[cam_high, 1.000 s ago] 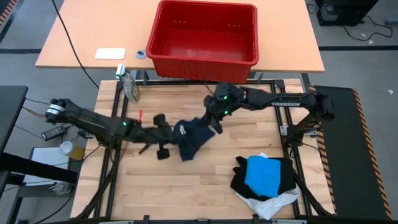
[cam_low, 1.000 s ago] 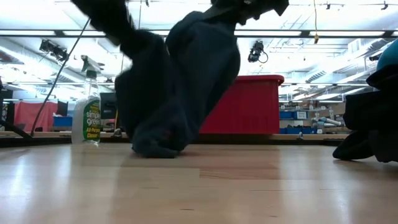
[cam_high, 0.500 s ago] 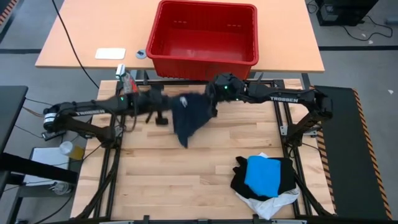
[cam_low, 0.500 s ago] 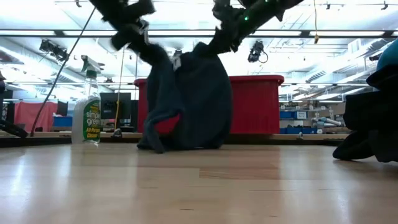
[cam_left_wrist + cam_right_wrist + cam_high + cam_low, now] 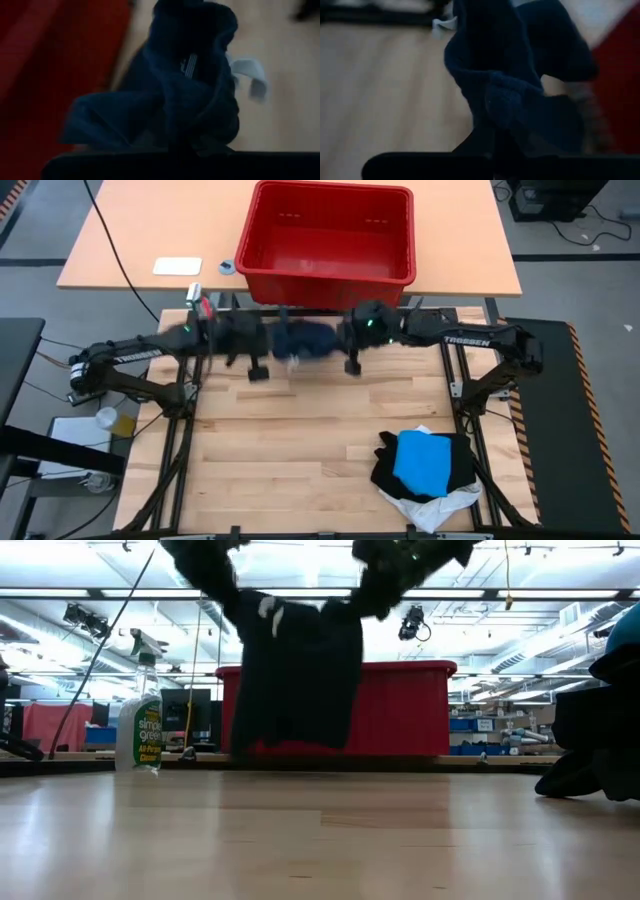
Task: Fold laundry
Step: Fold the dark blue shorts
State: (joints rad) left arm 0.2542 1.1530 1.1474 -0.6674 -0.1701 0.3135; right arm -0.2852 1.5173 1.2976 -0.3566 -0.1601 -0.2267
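Dark-blue garment (image 5: 303,340) stretched sideways between both pincers, hanging down

Bare table (image 5: 300,450) is lying open across the middle; the basket (image 5: 330,240) is blocking the far edge, the clothes pile (image 5: 428,470) the near-right corner.

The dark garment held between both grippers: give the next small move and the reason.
Probably lower both arms together to lay it flat. The left gripper and right gripper each pinch an upper edge of the dark garment, which hangs spread in the air near the red basket, with bare wooden table below it.
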